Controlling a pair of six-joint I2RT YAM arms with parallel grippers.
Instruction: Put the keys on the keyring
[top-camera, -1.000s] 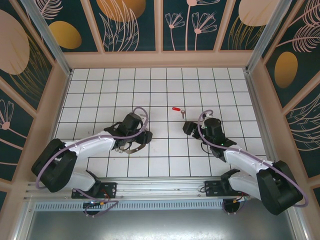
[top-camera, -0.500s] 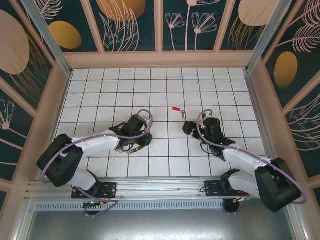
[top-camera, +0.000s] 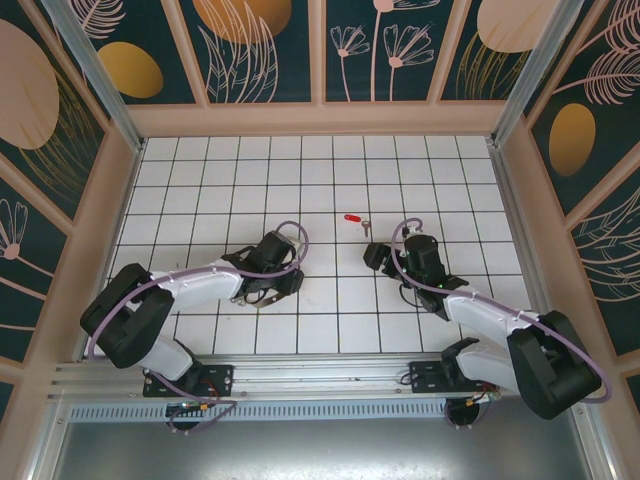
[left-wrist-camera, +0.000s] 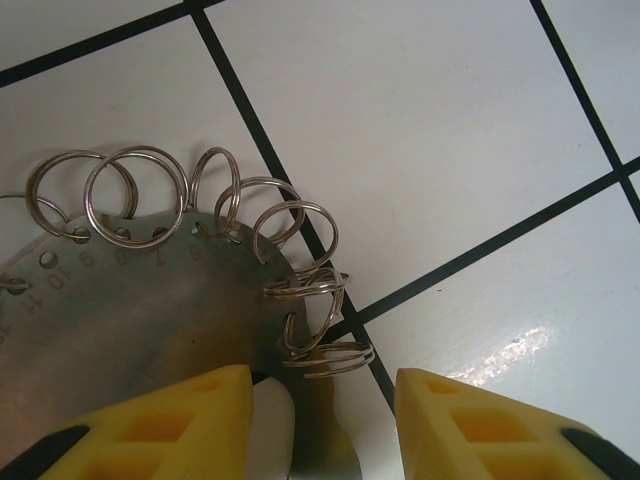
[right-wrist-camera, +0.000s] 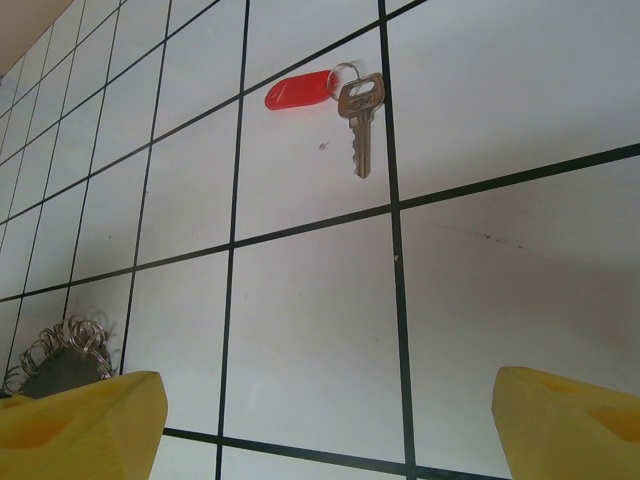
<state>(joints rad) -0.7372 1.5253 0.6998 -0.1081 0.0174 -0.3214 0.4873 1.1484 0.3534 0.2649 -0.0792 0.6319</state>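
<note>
Left gripper has its jaws apart, straddling the edge of the keyring without pinching it. Right gripper is wide open, with the red-tagged key lying at its 12 o'clock.

Left wrist view: keyring cut off at left & btm edges. Its lower part is covered by a yellow finger of the left gripper, and both fingers are cropped by the btm edge. Stamped nos. beside the holes are mostly readable.

Top view: keyring nearly all hidden under the left gripper. Key too small to tell blade detail.

Right wrist view: keyring just a bit in the btm-left corner, partly behind a finger of the right gripper. Both fingers clipped by the frame. Marks on the key's head, maybe lettering, too small to read.
</note>
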